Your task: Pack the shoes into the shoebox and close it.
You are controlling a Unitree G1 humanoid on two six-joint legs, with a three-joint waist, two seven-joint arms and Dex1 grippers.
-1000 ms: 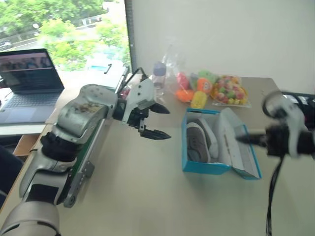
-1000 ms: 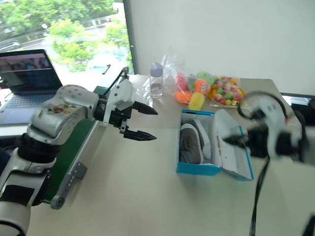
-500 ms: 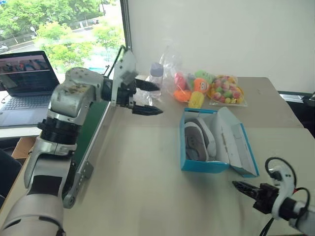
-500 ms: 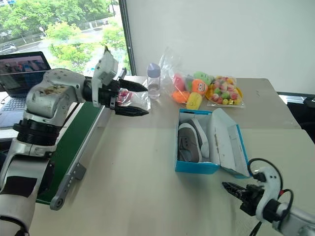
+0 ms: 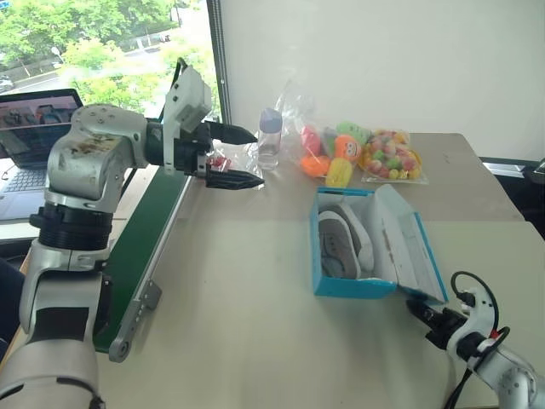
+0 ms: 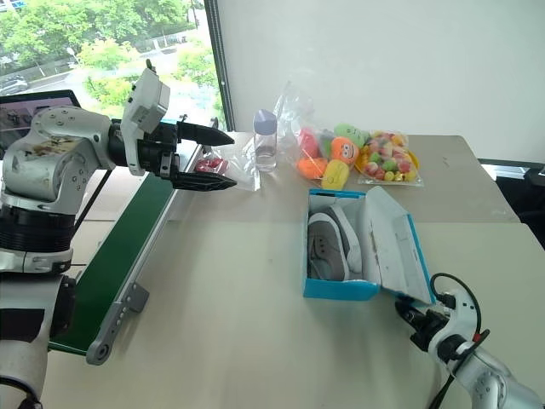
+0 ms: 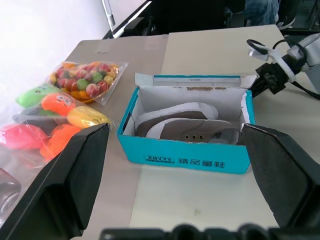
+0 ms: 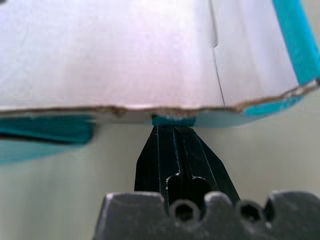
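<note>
Two pincers are over the pale table (image 5: 255,290). Nearest, the right pincer (image 6: 407,313) sits low at the near right, its black fingers pressed together and holding nothing, the tips just under the near edge of the open lid (image 5: 409,247); whether they touch the cardboard cannot be told. Just beyond that pincer, the blue shoebox (image 5: 353,286) stands open on the table, its lid leaning out toward the right pincer's side with the pale inside facing up. Inside the shoebox lie the shoes (image 5: 345,243), grey and white, side by side. Well to the left and farther away, the left pincer (image 5: 243,156) is raised above the table, its two fingers spread wide and empty, pointing across toward the right. Below and behind this pincer, a green conveyor belt (image 5: 149,256) runs along the table's left edge. Just past its tips lies a clear bag (image 5: 230,158) with something red in it, then a small bottle (image 5: 271,136), then colourful plush toys (image 5: 336,153) and a bag of sweets (image 5: 393,156) by the wall. Far to the left is an open laptop (image 5: 34,128).
</note>
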